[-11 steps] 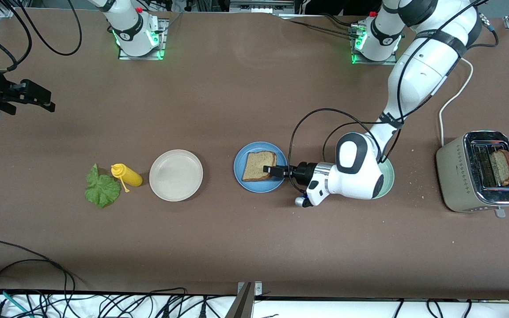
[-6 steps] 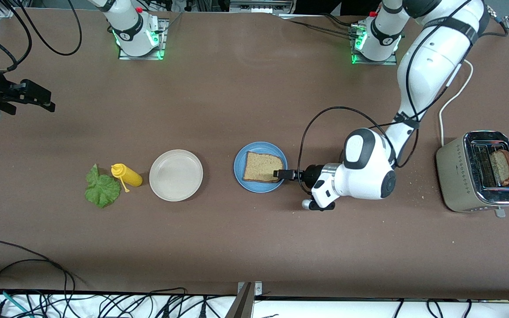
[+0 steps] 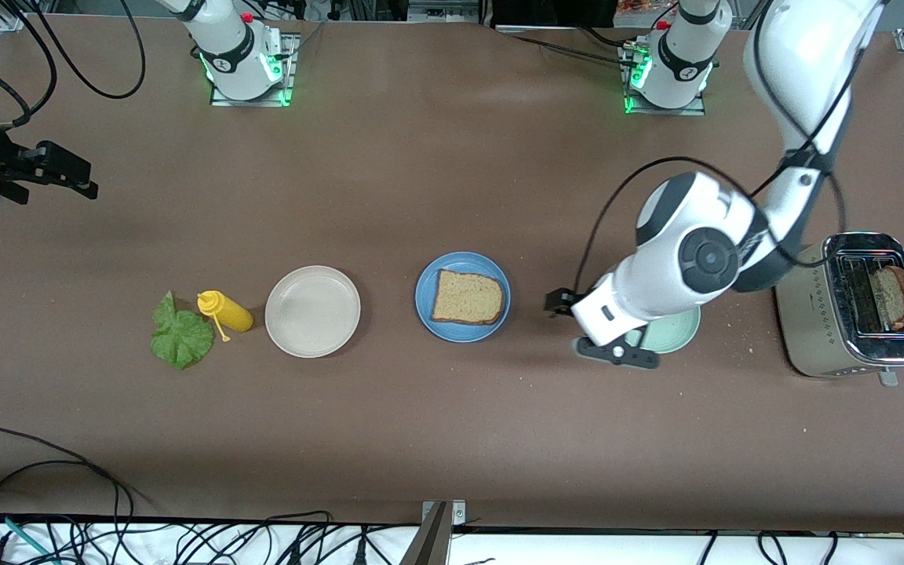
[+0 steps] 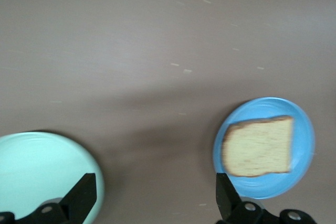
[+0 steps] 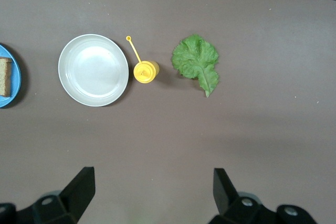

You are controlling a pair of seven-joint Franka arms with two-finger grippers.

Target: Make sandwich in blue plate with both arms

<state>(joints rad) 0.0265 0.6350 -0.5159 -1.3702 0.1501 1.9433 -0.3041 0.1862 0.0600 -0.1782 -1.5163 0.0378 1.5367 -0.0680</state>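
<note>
One tan bread slice (image 3: 467, 297) lies flat on the blue plate (image 3: 424, 299) mid-table. My left gripper (image 3: 557, 301) hangs open and empty over bare table between the blue plate (image 4: 305, 145) and a pale green plate (image 4: 42, 171). In the left wrist view its gripper (image 4: 155, 198) shows nothing between the fingers, and the bread (image 4: 259, 146) lies apart from them. A second bread slice (image 3: 891, 297) stands in the toaster. The lettuce leaf (image 3: 180, 337) lies toward the right arm's end. My right gripper (image 3: 79, 176) waits open, high above the table (image 5: 153, 190).
A beige plate (image 3: 312, 311) and a yellow squeeze bottle (image 3: 224, 311) sit between the lettuce and the blue plate. The pale green plate (image 3: 676, 331) is partly hidden under the left arm. The silver toaster (image 3: 852, 306) stands at the left arm's end.
My left gripper opened, let go of the bread slice on the blue plate, then rose and drew back toward the pale green plate. The right arm has not moved.
</note>
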